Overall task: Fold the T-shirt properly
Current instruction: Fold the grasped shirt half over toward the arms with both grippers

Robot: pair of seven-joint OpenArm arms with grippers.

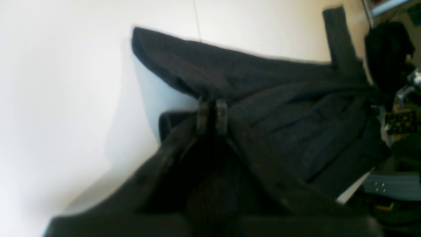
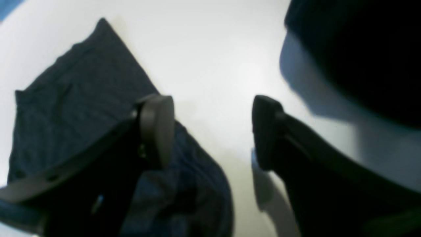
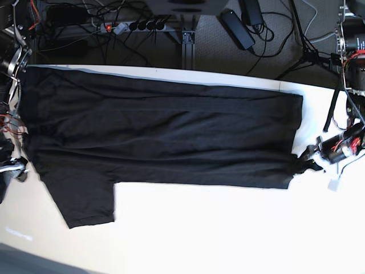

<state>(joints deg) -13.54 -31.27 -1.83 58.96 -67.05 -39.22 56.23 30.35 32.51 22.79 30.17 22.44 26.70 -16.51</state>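
Observation:
The black T-shirt [image 3: 159, 137] lies spread across the white table, plain side up, with one sleeve [image 3: 85, 200] sticking out toward the front left. My left gripper [image 3: 301, 164] is shut on the shirt's right front corner. In the left wrist view its closed fingertips [image 1: 212, 115] pinch a raised fold of the shirt [image 1: 279, 108]. My right gripper [image 2: 210, 131] is open and empty just above the table, with a flap of the shirt [image 2: 72, 108] under and beside its left finger [image 2: 158, 128]. In the base view this arm barely shows at the left edge.
The white table [image 3: 228, 228] shows bare surface in front of the shirt. Cables and a power strip [image 3: 131, 25] lie on the floor behind the table. Arm hardware [image 3: 348, 34] stands at the right edge. A dark blurred mass [image 2: 361, 49] fills the right wrist view's upper right.

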